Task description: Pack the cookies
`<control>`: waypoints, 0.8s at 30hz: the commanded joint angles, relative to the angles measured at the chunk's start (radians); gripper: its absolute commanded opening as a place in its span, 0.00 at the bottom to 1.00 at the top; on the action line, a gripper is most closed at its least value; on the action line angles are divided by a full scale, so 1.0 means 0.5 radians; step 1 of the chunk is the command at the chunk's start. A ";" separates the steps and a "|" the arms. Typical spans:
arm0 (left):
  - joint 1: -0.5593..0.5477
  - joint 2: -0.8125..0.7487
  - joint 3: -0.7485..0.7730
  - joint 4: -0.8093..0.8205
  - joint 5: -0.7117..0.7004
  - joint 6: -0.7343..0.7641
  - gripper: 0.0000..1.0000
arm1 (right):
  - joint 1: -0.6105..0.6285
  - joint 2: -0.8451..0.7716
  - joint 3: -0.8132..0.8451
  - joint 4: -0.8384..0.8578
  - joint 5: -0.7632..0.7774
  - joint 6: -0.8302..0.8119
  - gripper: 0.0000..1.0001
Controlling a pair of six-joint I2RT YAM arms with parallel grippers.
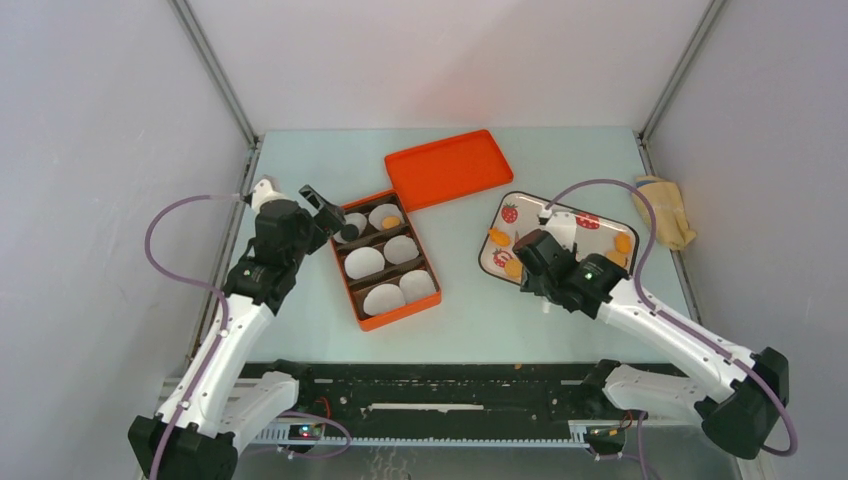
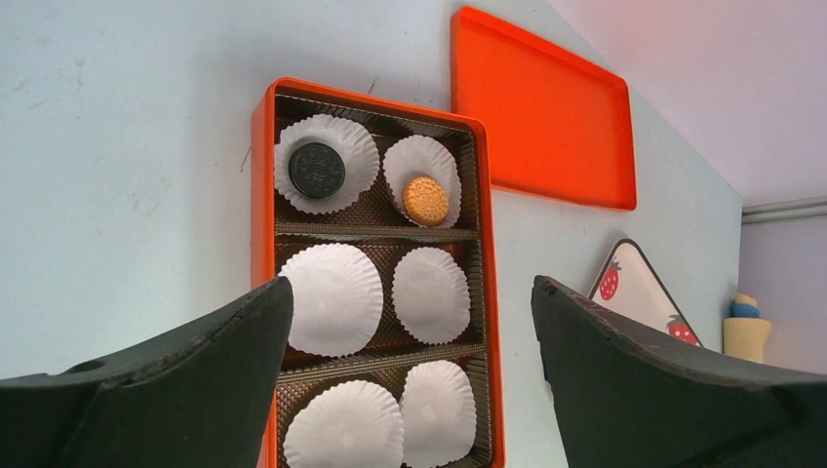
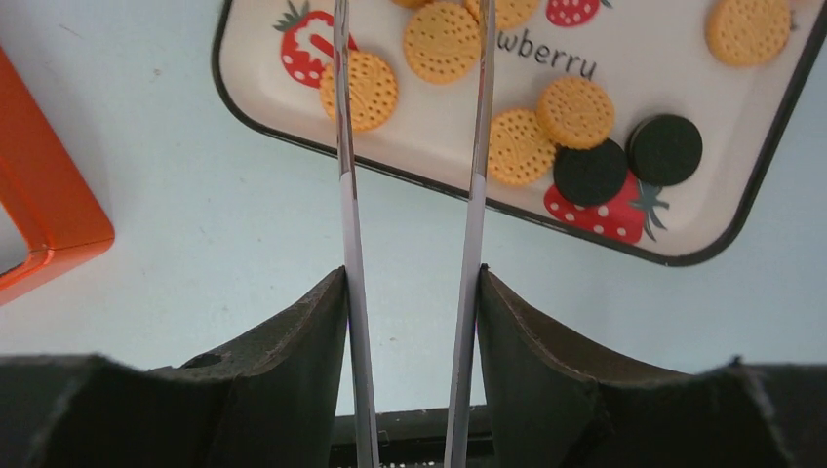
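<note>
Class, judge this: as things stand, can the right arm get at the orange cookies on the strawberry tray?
Probably yes. The right pincer holds tongs whose blades reach over the tray, and nothing covers the cookies lying there.

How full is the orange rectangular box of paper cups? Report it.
Mostly empty. The orange rectangular box holds six white paper cups; only the far two are filled, one round orange-yellow cookie and one round black cookie.
</note>
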 commanded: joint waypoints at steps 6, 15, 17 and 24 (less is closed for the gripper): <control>-0.027 -0.012 -0.012 0.056 0.020 0.023 0.96 | -0.010 -0.297 -0.159 -0.074 -0.076 0.251 0.56; -0.034 -0.020 -0.028 0.075 0.030 0.027 0.96 | 0.004 -0.256 -0.250 -0.056 -0.119 0.377 0.55; -0.033 -0.021 -0.033 0.089 0.043 0.032 0.96 | 0.001 -0.263 -0.275 -0.061 -0.106 0.385 0.55; -0.033 -0.014 -0.039 0.105 0.049 0.035 0.96 | -0.076 -0.258 -0.291 0.024 -0.137 0.318 0.50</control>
